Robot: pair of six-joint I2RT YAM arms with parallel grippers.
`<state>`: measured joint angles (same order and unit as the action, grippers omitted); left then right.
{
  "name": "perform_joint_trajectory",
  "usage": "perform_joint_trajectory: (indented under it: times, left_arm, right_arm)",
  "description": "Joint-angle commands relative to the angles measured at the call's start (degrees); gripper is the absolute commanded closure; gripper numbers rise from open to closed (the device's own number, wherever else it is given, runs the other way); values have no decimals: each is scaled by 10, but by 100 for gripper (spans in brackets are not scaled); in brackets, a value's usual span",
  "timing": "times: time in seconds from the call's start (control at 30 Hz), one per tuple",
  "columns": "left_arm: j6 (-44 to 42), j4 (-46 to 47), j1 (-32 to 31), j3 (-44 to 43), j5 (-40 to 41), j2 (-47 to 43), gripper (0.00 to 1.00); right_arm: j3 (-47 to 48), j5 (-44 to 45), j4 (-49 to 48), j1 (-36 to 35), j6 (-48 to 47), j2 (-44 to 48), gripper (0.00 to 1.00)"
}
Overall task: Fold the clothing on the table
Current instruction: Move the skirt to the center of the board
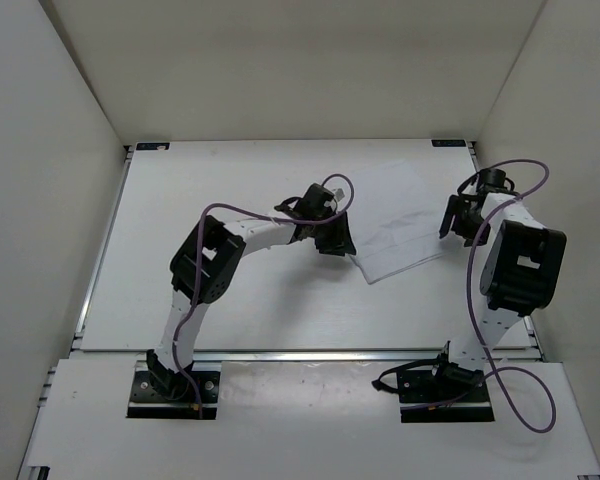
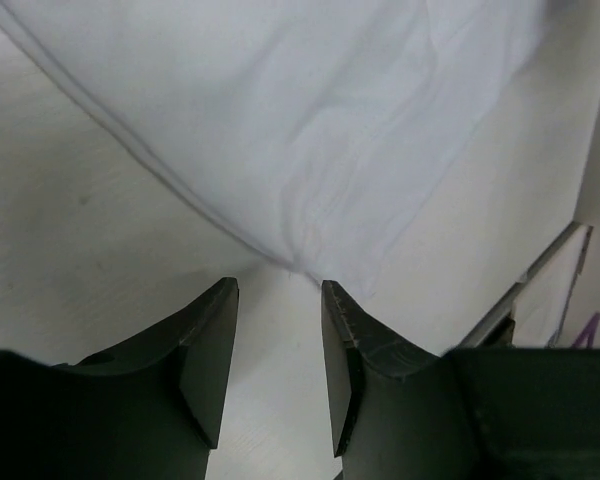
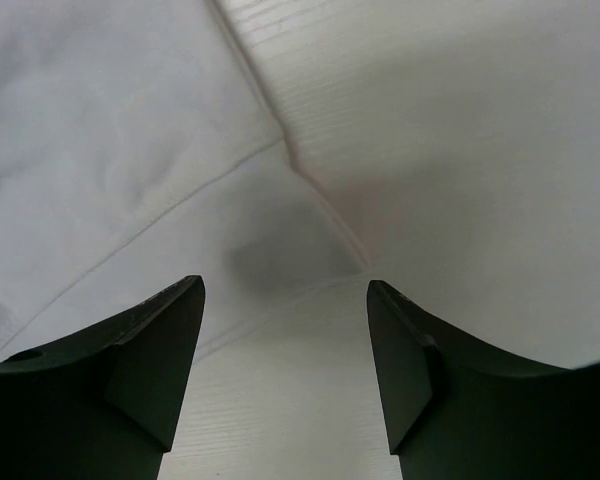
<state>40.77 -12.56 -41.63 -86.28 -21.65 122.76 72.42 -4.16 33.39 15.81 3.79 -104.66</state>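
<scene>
Left gripper [image 2: 280, 288]: being held part-spread and empty at the clothing [image 2: 310, 120] corner, likely for pinching.
Right gripper [image 3: 285, 285]: being held wide apart over the right-side hem, likely for grasping.

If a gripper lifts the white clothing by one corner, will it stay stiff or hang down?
Probably floppy: the clothing is thin with soft wrinkles, so it should drape from the pinched corner. It seems light, lying flat on the table. Pushed, it may bunch up rather than slide.
</scene>
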Motion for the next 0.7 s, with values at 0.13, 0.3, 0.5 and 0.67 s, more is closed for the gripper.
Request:
perform_joint_trajectory:
  times: [0.13, 0.3, 0.5, 0.67]
  left_arm:
    - [10, -85, -45, -81, 79, 39, 48]
    - [30, -107, -65, -125, 79, 86, 74]
    - [-28, -155, -46, -106, 87, 78, 100]
    - [-61, -86, 55, 201, 70, -126, 100]
  right_arm:
    - [-25, 17, -39, 14, -1, -3, 37]
    - [-13, 1, -26, 4, -5, -26, 56]
    - [-59, -16, -18, -49, 7, 10, 99]
    - [-161, -43, -16, -170, 60, 97, 100]
